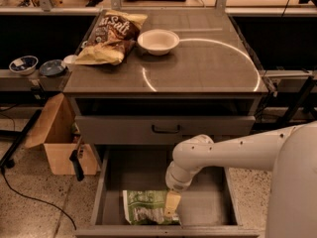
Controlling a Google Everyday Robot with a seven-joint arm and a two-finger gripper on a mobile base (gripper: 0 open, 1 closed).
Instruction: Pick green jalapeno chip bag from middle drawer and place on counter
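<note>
Probably light and crinkly-soft, the small green jalapeno chip bag (pixel 143 213) suits a right-edge pinch. Below the desk's front edge, the pale gripper (pixel 172 206) touches it; whether it grips cannot be told.

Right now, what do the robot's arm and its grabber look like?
The arm is smooth and creamy white. It is made of fat, rounded tubes with a ball-like joint, and small dark dots run along it. No cables show. Its gripper is a slim, pale tan tip, down in the open drawer over the green jalapeno chip bag.
</note>
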